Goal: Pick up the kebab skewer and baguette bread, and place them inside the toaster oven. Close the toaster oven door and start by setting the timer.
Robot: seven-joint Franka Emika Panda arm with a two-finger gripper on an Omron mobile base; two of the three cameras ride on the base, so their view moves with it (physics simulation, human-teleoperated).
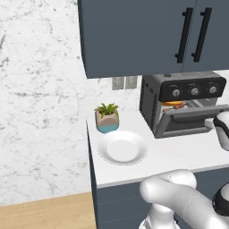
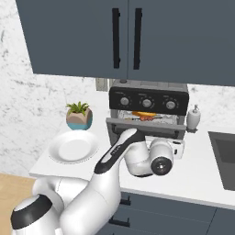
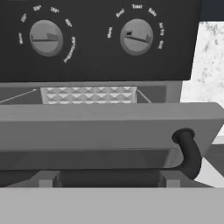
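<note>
The toaster oven (image 1: 181, 87) (image 2: 149, 97) stands at the back of the counter, with its door (image 1: 185, 121) (image 2: 147, 125) (image 3: 109, 127) tilted partway up and a gap left at the top. Through that gap the golden baguette bread (image 1: 173, 104) (image 2: 143, 113) lies on the rack, and the dark red kebab skewer (image 2: 147, 118) rests just in front of it. My gripper (image 3: 108, 183) is open, right against the door's upper edge. Its fingertips (image 3: 48, 181) stand wide apart with the black bar handle (image 3: 189, 153) running between them. Three knobs (image 3: 46, 38) sit on the panel above.
A white plate (image 1: 123, 148) (image 2: 73, 147) and a small potted plant (image 1: 107, 117) (image 2: 79, 115) sit left of the oven. A soap bottle (image 2: 193, 117) and the sink (image 2: 223, 158) are to its right. Dark wall cabinets (image 1: 147, 31) hang above.
</note>
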